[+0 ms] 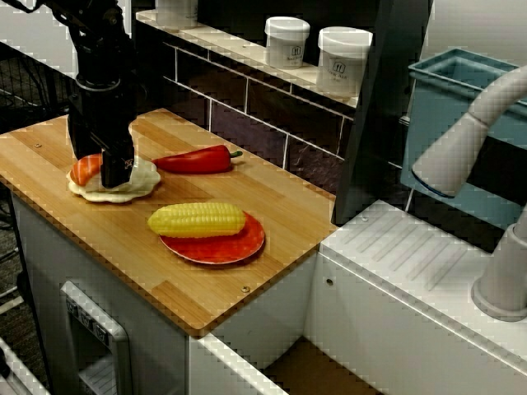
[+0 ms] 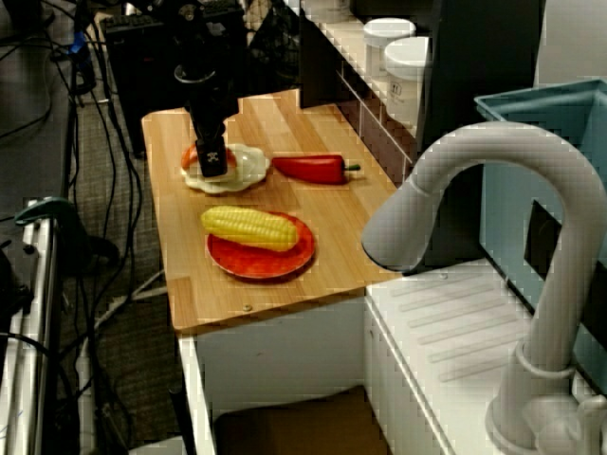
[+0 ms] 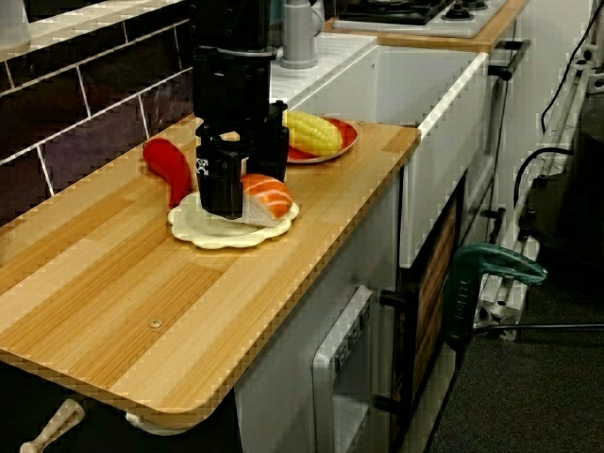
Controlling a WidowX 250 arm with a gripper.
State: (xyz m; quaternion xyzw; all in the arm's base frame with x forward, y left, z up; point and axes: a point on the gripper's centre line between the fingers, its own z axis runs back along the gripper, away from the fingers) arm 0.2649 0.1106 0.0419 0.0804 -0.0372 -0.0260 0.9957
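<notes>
Three views of one wooden counter point(image 1: 272, 197). Shows a black gripper point(image 1: 116, 174) planted on a salmon sushi point(image 1: 86, 169), fingers point(image 3: 220, 184) standing beside and behind it in the view along the counter. Cannot tell whether clamped or only touching; fingertips lost against the fish. Places the sushi on a cream scalloped plate point(image 1: 144, 183), toward 9 o'clock on the board in the view from the front corner. From that plate: red pepper point(image 1: 193, 160) at 2 o'clock, near but apart; corn cob point(image 1: 198, 220) on a red plate point(image 1: 239, 247) at 4 o'clock; two white jars point(image 1: 286, 41) on the tiled ledge at 1 o'clock; pale faucet point(image 1: 461, 148) far off at 3 o'clock.
</notes>
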